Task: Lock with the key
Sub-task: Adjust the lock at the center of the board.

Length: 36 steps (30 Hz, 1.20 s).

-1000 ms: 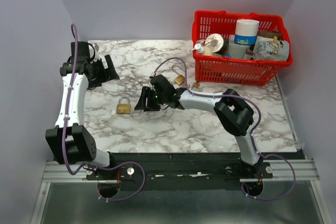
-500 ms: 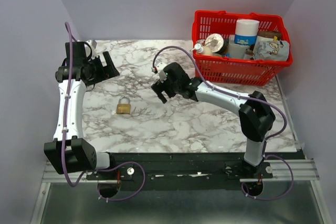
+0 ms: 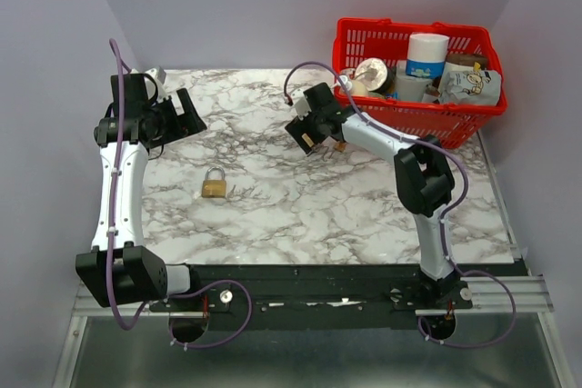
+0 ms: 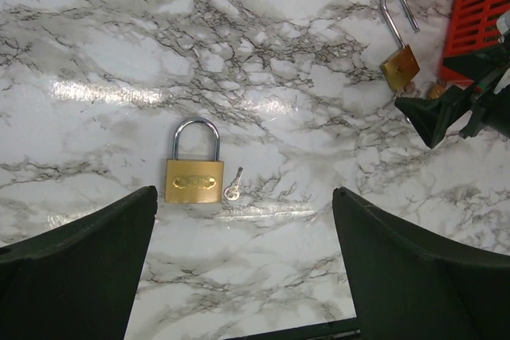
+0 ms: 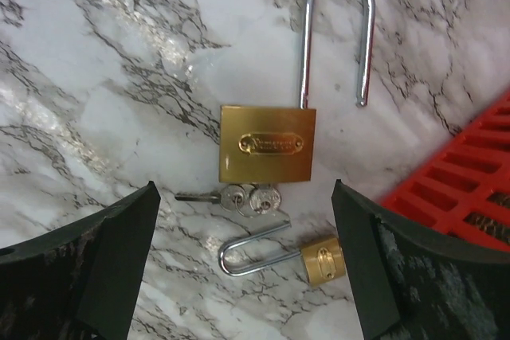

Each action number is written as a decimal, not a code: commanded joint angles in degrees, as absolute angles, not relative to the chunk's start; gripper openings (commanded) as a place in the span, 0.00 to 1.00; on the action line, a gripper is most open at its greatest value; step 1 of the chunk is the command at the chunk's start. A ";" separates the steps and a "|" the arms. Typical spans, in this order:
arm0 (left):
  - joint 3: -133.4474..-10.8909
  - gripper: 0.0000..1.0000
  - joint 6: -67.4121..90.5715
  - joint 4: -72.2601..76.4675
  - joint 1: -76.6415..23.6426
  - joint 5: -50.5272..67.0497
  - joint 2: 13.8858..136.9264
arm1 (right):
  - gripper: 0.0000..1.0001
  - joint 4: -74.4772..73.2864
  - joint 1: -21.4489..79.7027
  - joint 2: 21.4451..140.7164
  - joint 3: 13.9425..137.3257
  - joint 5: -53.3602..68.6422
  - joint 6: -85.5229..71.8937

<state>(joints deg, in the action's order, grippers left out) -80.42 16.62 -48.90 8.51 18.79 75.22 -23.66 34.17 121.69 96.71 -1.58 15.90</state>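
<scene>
A closed brass padlock [image 3: 215, 185] lies left of centre on the marble, and in the left wrist view this padlock [image 4: 194, 180] has a small key [image 4: 232, 189] just to its right. My left gripper [image 3: 186, 115] hovers open well above it, nothing between its fingers [image 4: 88, 268]. My right gripper [image 3: 306, 133] is open above an unlocked large padlock [image 5: 268, 145] with its shackle [image 5: 335, 29] swung out. A pair of keys [image 5: 239, 198] lies just below that body. A small rectangular unlocked padlock [image 5: 323, 260] lies below the keys.
A red basket [image 3: 414, 120] filled with bottles and packets stands at the back right, its corner [image 5: 470, 189] close to the open padlocks. The purple walls close in the table on three sides.
My right gripper has swung from beside the closed padlock at mid-table back and right, over the open padlocks by the basket. The left arm has shifted only slightly.
</scene>
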 commanded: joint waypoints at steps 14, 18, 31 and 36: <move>-80.51 0.99 17.58 -48.43 9.05 20.39 75.50 | 0.98 -31.46 31.55 132.62 109.07 6.51 16.17; -80.77 0.99 17.75 -48.52 9.05 20.57 75.76 | 0.97 -32.61 31.47 133.94 110.92 6.68 16.87; -82.09 0.99 17.93 -49.66 9.40 21.00 76.03 | 0.83 -41.39 31.46 138.34 118.13 14.58 16.53; -82.18 0.99 17.75 -49.92 9.67 21.53 76.46 | 0.81 -41.49 31.46 137.11 116.46 15.29 16.35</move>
<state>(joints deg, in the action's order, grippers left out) -80.68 17.23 -49.21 8.95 19.55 76.03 -37.47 31.75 136.20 117.05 11.46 16.80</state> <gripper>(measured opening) 0.987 0.818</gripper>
